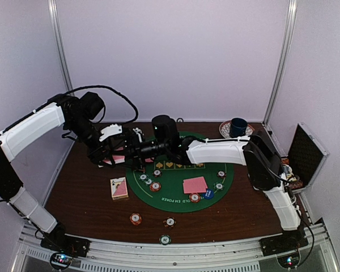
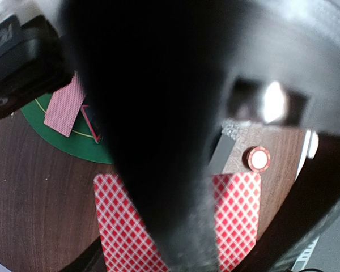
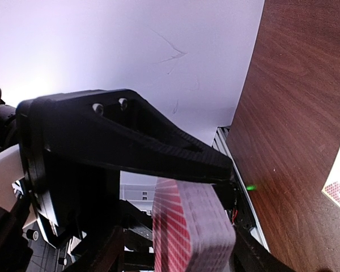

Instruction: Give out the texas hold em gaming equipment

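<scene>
Far-left over the round green felt mat, right jaws clamp a pink-backed card stack; left jaws' state cannot be told

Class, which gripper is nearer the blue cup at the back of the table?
Right. The right gripper, gripping a card deck, is left of the cup over the edge of the green mat; the left gripper sits just beyond it, further left.

The right end effector pinches a stack of pink-backed cards, seen edge-on, with its upper black finger lying across the top. On the right is the brown table, with a card box at the picture's edge.
</scene>
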Controlling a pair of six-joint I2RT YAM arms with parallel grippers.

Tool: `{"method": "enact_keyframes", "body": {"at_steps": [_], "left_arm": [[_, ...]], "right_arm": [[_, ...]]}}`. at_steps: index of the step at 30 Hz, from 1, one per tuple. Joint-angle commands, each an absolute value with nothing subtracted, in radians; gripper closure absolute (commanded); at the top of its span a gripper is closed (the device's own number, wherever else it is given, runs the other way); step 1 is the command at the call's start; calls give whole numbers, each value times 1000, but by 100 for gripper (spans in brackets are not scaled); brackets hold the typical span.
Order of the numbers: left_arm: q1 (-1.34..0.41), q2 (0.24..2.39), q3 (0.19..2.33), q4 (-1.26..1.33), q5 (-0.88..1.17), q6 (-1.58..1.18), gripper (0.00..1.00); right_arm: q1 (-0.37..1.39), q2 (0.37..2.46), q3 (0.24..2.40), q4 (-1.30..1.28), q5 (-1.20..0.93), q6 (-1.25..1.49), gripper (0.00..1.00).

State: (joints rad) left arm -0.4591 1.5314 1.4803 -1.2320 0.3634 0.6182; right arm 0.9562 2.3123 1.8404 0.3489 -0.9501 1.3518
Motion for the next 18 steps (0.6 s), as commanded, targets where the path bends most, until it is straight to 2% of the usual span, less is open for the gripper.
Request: {"method": "enact_keyframes", "body": {"at_steps": [1,18], "left_arm": [[-457,1524,1516,-1218,388,615,100],[-457,1520,1516,-1226,386,621,100]], "right_arm": [[963,2346,1884,380,-980,1381,36],[906,2291,1721,401,-983,1360,50]]}}
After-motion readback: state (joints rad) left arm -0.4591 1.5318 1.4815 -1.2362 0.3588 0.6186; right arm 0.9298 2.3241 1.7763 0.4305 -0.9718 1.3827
